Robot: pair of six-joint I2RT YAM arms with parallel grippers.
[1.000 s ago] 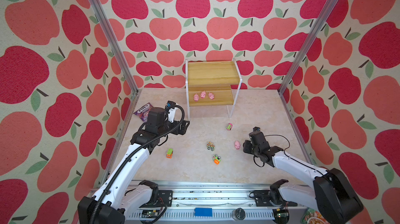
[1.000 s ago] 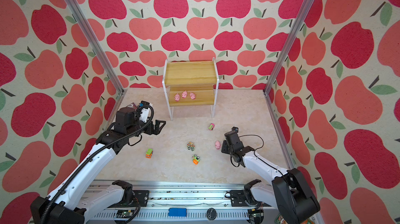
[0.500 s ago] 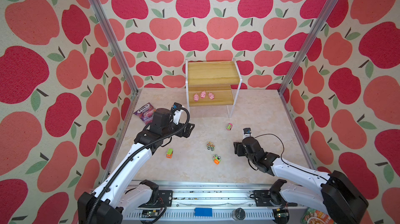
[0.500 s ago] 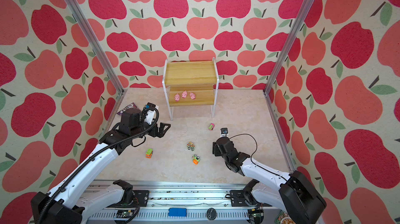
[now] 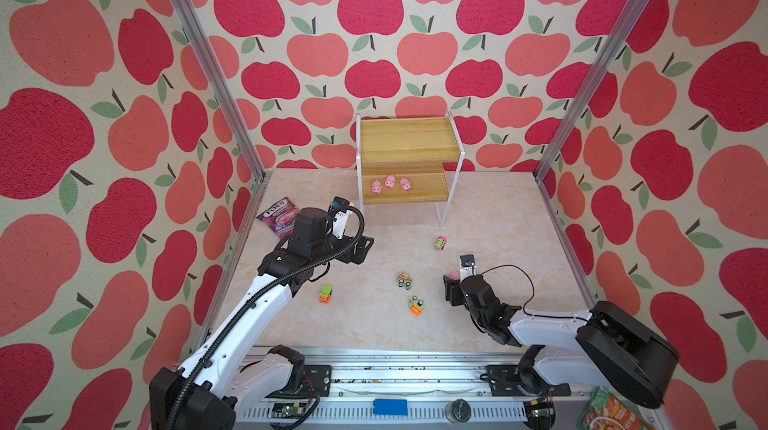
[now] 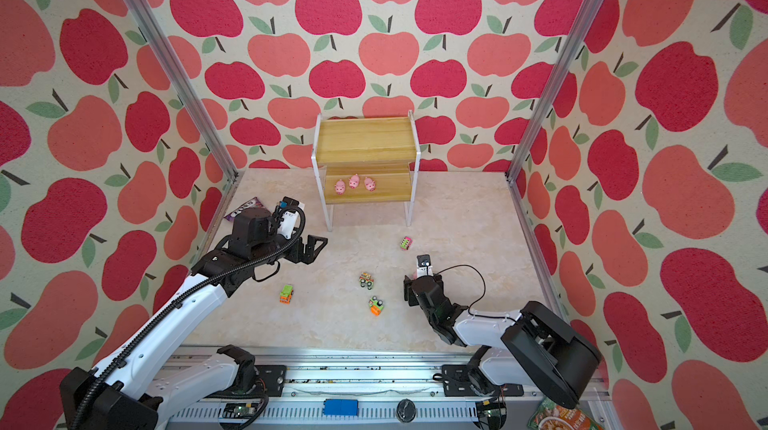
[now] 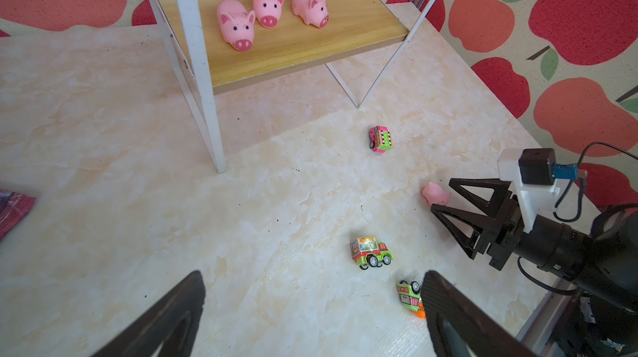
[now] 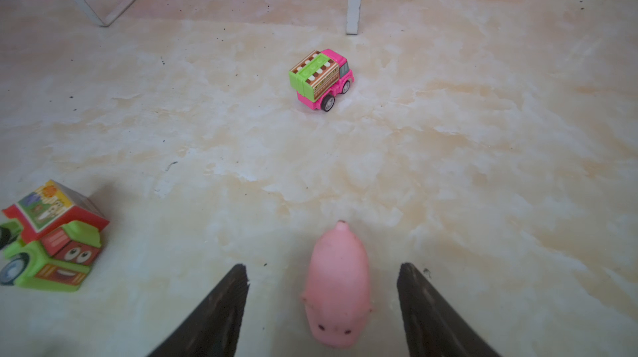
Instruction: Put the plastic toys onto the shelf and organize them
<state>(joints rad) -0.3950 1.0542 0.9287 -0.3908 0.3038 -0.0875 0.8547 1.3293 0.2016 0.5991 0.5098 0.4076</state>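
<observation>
The two-tier shelf (image 5: 405, 139) is seen with its upper board bare. The left gripper (image 7: 312, 279) is held spread wide and empty, near the shelf's front left leg. The right gripper (image 8: 322, 267) is held released in front of the shelf, with a pink pig (image 8: 338, 289) lying untouched between its fingers. A pink truck (image 5: 440, 243), green truck (image 5: 404, 280), overturned car (image 5: 416, 305) and orange truck (image 5: 326, 294) are scattered before the shelf. Three pigs (image 5: 389, 182) are lined up on the shelf's lower board.

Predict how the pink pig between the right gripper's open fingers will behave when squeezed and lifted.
The pig looks smooth, rounded and rubbery, so it may squash or slip out. It is small, so probably light. Without wheels, it probably won't roll when nudged.
</observation>
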